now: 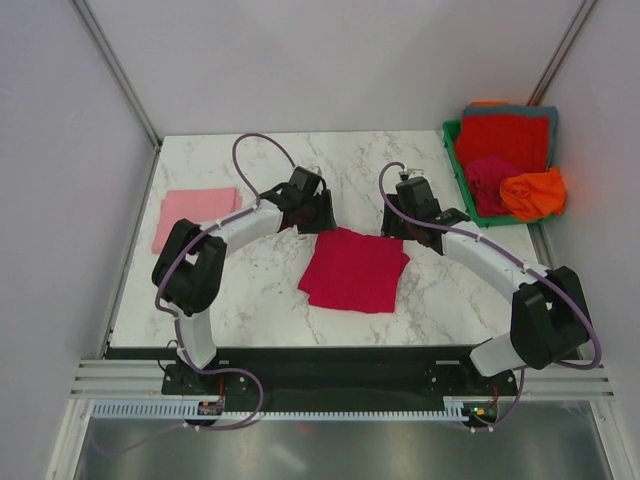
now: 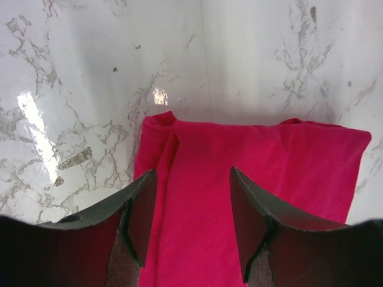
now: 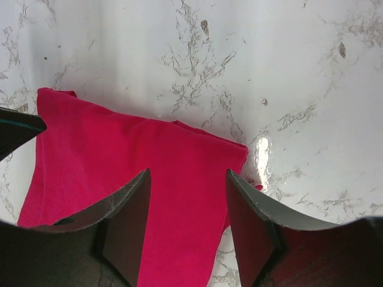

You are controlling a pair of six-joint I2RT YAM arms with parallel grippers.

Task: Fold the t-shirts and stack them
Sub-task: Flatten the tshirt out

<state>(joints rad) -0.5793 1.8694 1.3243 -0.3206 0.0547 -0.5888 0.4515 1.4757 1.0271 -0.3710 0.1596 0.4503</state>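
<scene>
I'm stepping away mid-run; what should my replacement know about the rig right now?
Left gripper and right gripper: both open, over the far corners of the crimson t-shirt, which lies partly folded mid-table.
Done: pink t-shirt folded, at far left.
Left: finish the crimson one, probably stack it on the pink; more t-shirts wait in the green bin.

Twin white arms with black joints.
The left arm [image 1: 238, 228] and right arm [image 1: 488, 258] had white curved shells, bulky black joints and purple cables [image 1: 262, 138] looping alongside; the black left tool [image 2: 191, 179] and right tool [image 3: 187, 176] ended in dark wedge-shaped fingers [image 2: 139, 209].
</scene>
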